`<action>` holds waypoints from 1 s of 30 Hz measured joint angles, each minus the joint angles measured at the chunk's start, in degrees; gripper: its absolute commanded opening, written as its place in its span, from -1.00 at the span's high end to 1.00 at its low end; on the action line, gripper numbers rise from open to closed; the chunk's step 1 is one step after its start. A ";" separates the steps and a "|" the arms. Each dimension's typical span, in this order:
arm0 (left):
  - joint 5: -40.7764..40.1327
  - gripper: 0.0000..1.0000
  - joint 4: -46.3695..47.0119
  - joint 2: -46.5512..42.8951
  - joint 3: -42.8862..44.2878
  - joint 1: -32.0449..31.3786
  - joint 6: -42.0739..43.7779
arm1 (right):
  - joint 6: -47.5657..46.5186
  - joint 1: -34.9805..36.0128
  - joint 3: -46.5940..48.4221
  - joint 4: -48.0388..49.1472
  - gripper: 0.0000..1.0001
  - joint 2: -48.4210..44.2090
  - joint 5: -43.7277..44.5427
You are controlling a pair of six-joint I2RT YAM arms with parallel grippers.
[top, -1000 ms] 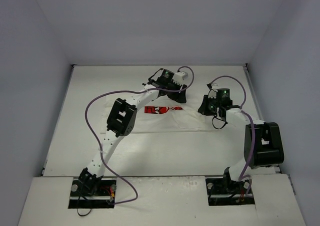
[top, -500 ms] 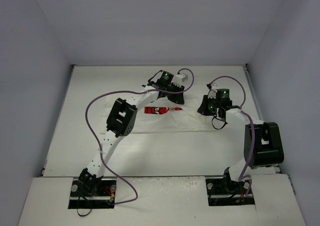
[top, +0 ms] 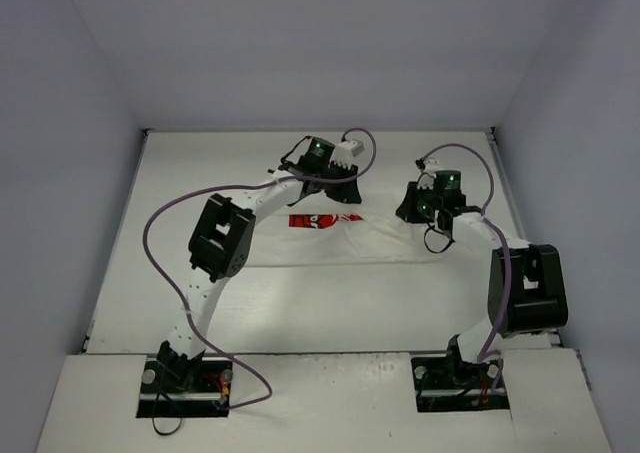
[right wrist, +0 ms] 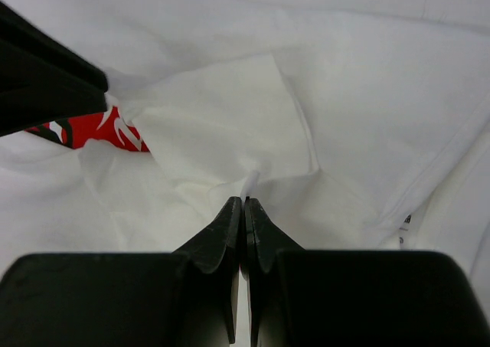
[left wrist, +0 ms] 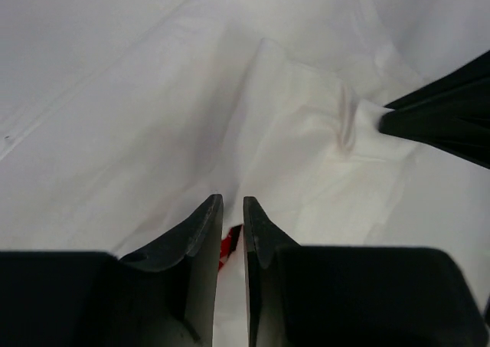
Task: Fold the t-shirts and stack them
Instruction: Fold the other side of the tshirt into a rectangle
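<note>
The white t-shirt (top: 330, 241) lies spread across the middle of the table, its red chest print (top: 313, 220) facing up. My left gripper (top: 338, 197) is at the shirt's far edge just right of the print. In the left wrist view its jaws (left wrist: 232, 201) stand nearly together with white cloth and a sliver of red between them. The right wrist view shows its fingers (right wrist: 57, 79) pinching the cloth into a point. My right gripper (top: 408, 216) is at the shirt's far right part. There it (right wrist: 245, 201) is shut on a raised pinch of white fabric (right wrist: 230, 125).
The white table (top: 200, 173) is boxed in by grey walls at the left, back and right. Purple cables loop above both arms. The left arm's black elbow (top: 220, 238) hangs over the shirt's left edge.
The left gripper's jaws have closed from half open onto the cloth. The left arm's elbow has swung left, and its wrist has shifted slightly left and back. The right gripper has stayed shut.
</note>
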 measured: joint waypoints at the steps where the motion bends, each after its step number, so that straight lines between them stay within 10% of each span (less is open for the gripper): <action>1: -0.15 0.73 1.03 -1.97 -1.83 0.26 -0.74 | 0.04 -0.12 0.66 0.07 0.99 -0.01 0.01; 8: -0.54 0.72 10.26 -10.98 -12.39 1.98 -5.98 | 0.10 -0.31 2.02 0.55 0.99 -0.02 0.30; 15: -1.19 -0.04 7.97 -8.83 -14.12 2.05 -6.10 | 0.10 -0.31 -0.47 0.86 0.99 -0.48 0.35; 30: -1.49 0.17 -4.96 8.48 15.21 1.12 2.05 | 0.05 -0.11 -2.37 0.88 0.99 -0.48 0.01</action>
